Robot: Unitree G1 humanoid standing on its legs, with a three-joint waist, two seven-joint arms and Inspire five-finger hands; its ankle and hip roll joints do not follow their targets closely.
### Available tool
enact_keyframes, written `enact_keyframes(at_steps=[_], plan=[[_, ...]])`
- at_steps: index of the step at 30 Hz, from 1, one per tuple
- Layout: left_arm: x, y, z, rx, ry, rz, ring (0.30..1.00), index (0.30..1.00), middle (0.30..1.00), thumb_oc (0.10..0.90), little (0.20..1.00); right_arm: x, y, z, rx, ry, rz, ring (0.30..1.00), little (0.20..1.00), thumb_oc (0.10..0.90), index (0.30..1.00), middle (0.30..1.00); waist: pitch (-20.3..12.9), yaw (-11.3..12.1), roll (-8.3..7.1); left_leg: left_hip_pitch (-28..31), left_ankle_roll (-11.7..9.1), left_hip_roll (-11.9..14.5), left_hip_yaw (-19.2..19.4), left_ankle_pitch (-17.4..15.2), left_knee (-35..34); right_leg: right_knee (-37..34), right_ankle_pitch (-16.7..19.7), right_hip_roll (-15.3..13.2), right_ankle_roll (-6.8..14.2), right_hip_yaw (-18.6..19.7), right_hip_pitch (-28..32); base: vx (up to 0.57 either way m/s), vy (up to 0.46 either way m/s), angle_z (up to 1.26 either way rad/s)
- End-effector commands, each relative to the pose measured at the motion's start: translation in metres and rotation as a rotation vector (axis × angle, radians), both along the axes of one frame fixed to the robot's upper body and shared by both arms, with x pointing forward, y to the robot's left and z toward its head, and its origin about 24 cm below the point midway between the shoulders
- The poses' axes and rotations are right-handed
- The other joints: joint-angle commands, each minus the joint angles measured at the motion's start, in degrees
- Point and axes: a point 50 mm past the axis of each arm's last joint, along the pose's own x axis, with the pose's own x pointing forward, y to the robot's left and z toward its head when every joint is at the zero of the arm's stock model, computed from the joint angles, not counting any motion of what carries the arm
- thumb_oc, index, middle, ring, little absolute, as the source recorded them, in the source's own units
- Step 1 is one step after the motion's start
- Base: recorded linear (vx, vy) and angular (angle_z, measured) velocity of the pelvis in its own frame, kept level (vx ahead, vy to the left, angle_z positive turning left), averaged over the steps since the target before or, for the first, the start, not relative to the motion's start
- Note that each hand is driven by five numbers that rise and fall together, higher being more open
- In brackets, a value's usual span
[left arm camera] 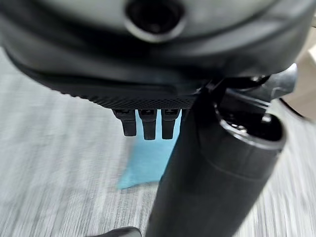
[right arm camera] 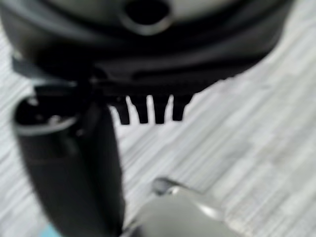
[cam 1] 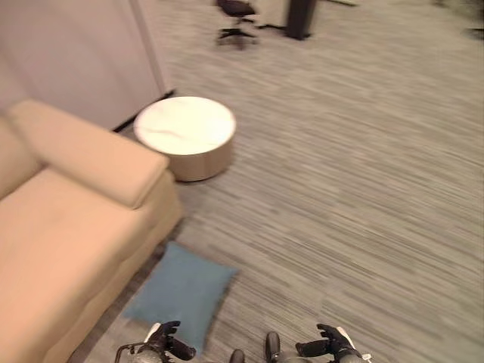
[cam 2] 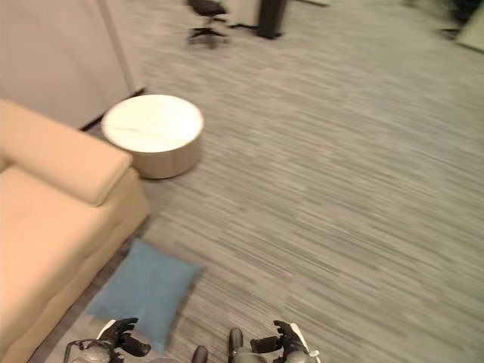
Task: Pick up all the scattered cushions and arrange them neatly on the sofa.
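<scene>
Both hands are showing as dark, glossy black shells. The left hand [cam 1: 168, 342] and the right hand [cam 1: 327, 345] are each wearing a white cover on the back, and each is joining a silver-grey wrist behind it, with short black fingertips [left arm camera: 150, 127] lining up in a row.

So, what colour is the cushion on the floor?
The cushion is plain blue, clearest in the left eye view.

Soft, even indoor light; head views motion-blurred, wrist views out of focus.

Office lounge, grey carpet [cam 1: 355, 174], swivel chair [cam 1: 237, 19], beige sofa [cam 1: 68, 249]
</scene>
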Motion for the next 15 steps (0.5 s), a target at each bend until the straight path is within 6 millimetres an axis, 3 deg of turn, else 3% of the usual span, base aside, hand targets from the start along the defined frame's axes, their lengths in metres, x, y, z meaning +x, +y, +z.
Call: enact_keyframes(at_steps=[1,5,6,7,9,12,13,15], plan=[[0.013,-0.006,0.003,-0.012,-0.051,-0.009,0.900,0.900,0.900,0.800,0.900,0.005,-0.040,0.012,-0.117,-0.028,0.004,0.900,0.900,0.800,0.900,0.900,0.12,0.44,-0.98,-6.50,-3.87,3.20,-0.06,-3.51,7.23,-5.90,-1.76,-2.68,4.69,-2.74,7.72,0.04,-0.166,0.73],[0.012,-0.012,0.001,-0.026,-0.041,-0.008,0.900,0.900,0.900,0.800,0.900,0.012,-0.045,0.017,-0.132,-0.048,0.011,0.900,0.900,0.800,0.900,0.900,0.71,0.37,-1.03,-9.89,-5.20,4.62,3.14,-3.47,9.85,-10.26,-1.08,-4.04,4.40,-8.43,10.93,0.00,-0.122,1.02],[0.007,-0.013,-0.001,-0.031,-0.030,-0.002,0.900,0.900,0.900,0.800,0.900,0.012,-0.047,0.017,-0.137,-0.050,0.006,0.900,0.900,0.800,0.900,0.900,0.75,0.07,-1.18,-11.42,-5.21,6.08,9.05,-3.01,10.21,-11.99,-1.13,-4.64,4.11,-12.21,12.21,-0.01,-0.085,0.97],[0.007,-0.013,-0.001,-0.031,-0.030,-0.002,0.900,0.900,0.900,0.800,0.900,0.012,-0.047,0.017,-0.137,-0.050,0.006,0.900,0.900,0.800,0.900,0.900,0.72,0.04,-1.17,-11.50,-5.21,6.08,9.02,-3.06,10.31,-12.00,-1.13,-4.63,4.11,-12.24,12.19,-0.01,-0.075,1.21],[0.009,-0.013,0.000,-0.027,-0.034,-0.005,0.900,0.900,0.900,0.800,0.900,0.010,-0.048,0.017,-0.133,-0.050,-0.013,0.900,0.900,0.800,0.900,0.900,0.56,-0.98,-1.53,-12.23,-5.10,8.01,17.55,-3.58,11.43,-12.93,-1.17,-5.50,4.10,-16.41,12.79,-0.01,-0.062,1.05],[0.010,-0.013,0.000,-0.029,-0.038,-0.005,0.900,0.900,0.900,0.800,0.900,0.006,-0.049,0.016,-0.127,-0.043,-0.040,0.900,0.900,0.800,0.900,0.900,0.42,-1.81,-1.79,-11.96,-5.07,9.90,26.01,-4.85,13.03,-13.90,-1.05,-6.69,4.39,-21.89,13.75,-0.02,-0.036,0.88],[0.009,-0.013,0.000,-0.032,-0.038,-0.003,0.900,0.900,0.900,0.800,0.900,0.005,-0.049,0.015,-0.124,-0.040,-0.047,0.900,0.900,0.800,0.900,0.900,0.21,-1.87,-1.80,-11.44,-5.09,10.11,27.48,-5.19,12.63,-14.00,-1.20,-6.85,4.51,-23.12,14.02,0.04,-0.001,1.48],[0.006,-0.012,-0.001,-0.034,-0.025,0.004,0.900,0.900,0.900,0.800,0.900,0.001,-0.048,0.013,-0.124,-0.024,-0.041,0.900,0.900,0.800,0.900,0.900,-0.02,-1.50,-1.62,-10.17,-5.12,9.63,26.18,-5.07,10.44,-13.94,-1.32,-6.62,4.53,-24.25,14.70,0.07,0.013,0.92]])
